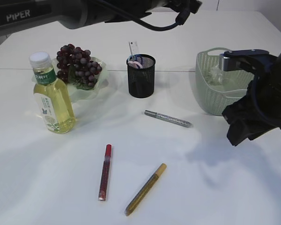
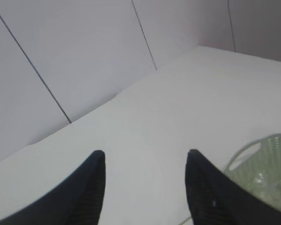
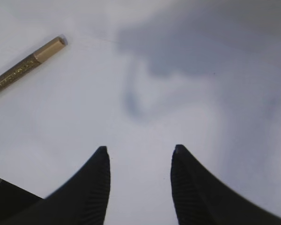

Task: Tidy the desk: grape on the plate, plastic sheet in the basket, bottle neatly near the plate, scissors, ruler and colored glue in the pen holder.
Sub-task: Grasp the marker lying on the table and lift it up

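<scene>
Dark grapes [image 1: 76, 63] lie on the pale green plate [image 1: 99, 80], and the bottle [image 1: 50, 97] of yellow liquid stands upright just left of it. The black mesh pen holder [image 1: 141, 76] holds scissors [image 1: 135, 61] and a ruler [image 1: 133, 48]. Crumpled plastic sheet [image 1: 216, 74] sits in the green basket [image 1: 210, 96]. Three colored glue pens lie on the table: silver [image 1: 168, 118], red [image 1: 105, 172] and gold [image 1: 146, 189]. My left gripper [image 2: 145, 157] hangs open and empty over the far table, with the basket [image 2: 267, 161] at its lower right. My right gripper [image 3: 140, 152] is open and empty above bare table, the gold glue [image 3: 25, 65] to its upper left.
The right arm [image 1: 260, 105] stands in front of the basket at the right edge. The left arm [image 1: 84, 11] stretches across the top of the exterior view. A wall [image 2: 84, 56] rises behind the table's far edge.
</scene>
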